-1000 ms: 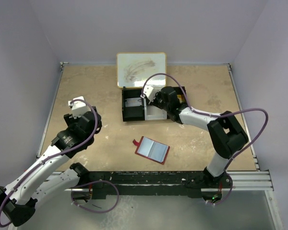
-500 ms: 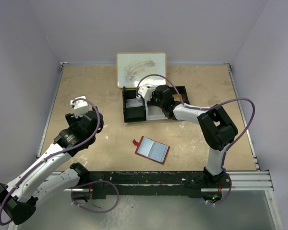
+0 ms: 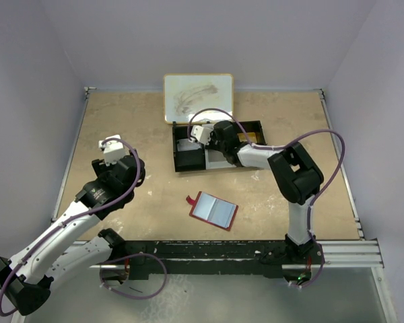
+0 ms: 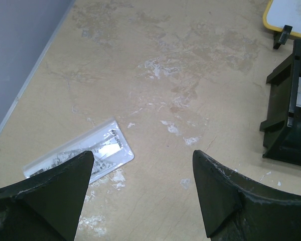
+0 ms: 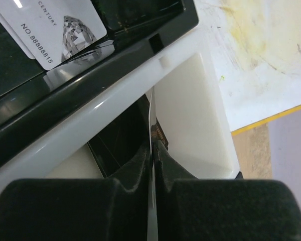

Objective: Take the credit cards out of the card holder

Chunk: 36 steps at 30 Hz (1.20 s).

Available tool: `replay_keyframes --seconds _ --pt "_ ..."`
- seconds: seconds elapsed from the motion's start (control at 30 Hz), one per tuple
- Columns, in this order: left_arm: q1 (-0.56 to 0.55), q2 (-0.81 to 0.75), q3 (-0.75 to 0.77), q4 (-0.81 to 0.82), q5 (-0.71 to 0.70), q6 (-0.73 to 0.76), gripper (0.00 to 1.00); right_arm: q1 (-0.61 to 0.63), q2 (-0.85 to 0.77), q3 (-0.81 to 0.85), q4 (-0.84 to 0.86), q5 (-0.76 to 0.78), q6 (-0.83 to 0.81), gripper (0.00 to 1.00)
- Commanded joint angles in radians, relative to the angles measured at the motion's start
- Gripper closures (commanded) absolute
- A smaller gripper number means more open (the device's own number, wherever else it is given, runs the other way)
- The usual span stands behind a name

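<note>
Right gripper (image 5: 153, 150) pinches a card (image 5: 151, 113) edge-on over the white tray compartment (image 5: 190, 100); dropping it looks next. Left gripper (image 4: 141, 156) hangs wide open. Red card holder (image 3: 214, 210) lies open at the tray's six o'clock.

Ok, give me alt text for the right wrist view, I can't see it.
The right arm's fingers are pinched shut on a thin card seen edge-on, over the white middle compartment of the black tray. Another card printed NO.88888815 lies in the neighbouring black compartment; a yellow-edged whiteboard sits beyond.
</note>
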<state>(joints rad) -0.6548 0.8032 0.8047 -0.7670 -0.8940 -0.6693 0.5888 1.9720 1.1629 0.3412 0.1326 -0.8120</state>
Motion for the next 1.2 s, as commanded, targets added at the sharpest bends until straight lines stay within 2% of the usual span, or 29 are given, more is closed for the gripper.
replay_keyframes --seconds 0.0,0.23,0.37,0.57,0.73,0.83,0.9,0.97,1.07,1.1,1.17 --pt "0.003 -0.007 0.025 0.015 -0.017 0.004 0.23 -0.003 0.006 0.048 -0.007 0.022 -0.025 0.92" --pt "0.003 -0.008 0.022 0.015 -0.017 0.004 0.23 -0.003 -0.022 0.044 -0.021 -0.021 0.017 0.82" --pt "0.003 -0.007 0.023 0.015 -0.017 0.004 0.23 -0.003 -0.077 0.03 -0.032 -0.098 0.065 0.71" --pt "0.003 -0.006 0.021 0.02 -0.008 0.008 0.23 -0.001 -0.153 -0.043 0.027 -0.099 0.109 0.68" --pt "0.003 -0.007 0.021 0.022 -0.006 0.01 0.23 -0.003 -0.195 -0.103 0.075 -0.113 0.212 0.68" --pt "0.003 -0.007 0.021 0.022 -0.003 0.008 0.23 -0.003 -0.22 -0.124 0.107 -0.067 0.37 0.71" --pt "0.003 -0.008 0.02 0.021 -0.001 0.008 0.23 -0.004 -0.234 -0.111 0.08 -0.028 0.551 0.81" --pt "0.003 -0.011 0.02 0.022 0.001 0.008 0.23 -0.004 -0.228 -0.038 -0.049 -0.036 0.803 0.9" --pt "0.003 -0.011 0.02 0.023 0.0 0.008 0.23 -0.003 -0.162 0.092 -0.352 -0.102 1.031 0.92" --pt "0.004 -0.01 0.02 0.023 0.001 0.009 0.23 -0.004 -0.14 0.11 -0.397 -0.122 1.064 0.94" --pt "0.004 -0.008 0.02 0.024 0.005 0.011 0.23 -0.004 -0.131 0.085 -0.377 -0.11 1.111 0.94"
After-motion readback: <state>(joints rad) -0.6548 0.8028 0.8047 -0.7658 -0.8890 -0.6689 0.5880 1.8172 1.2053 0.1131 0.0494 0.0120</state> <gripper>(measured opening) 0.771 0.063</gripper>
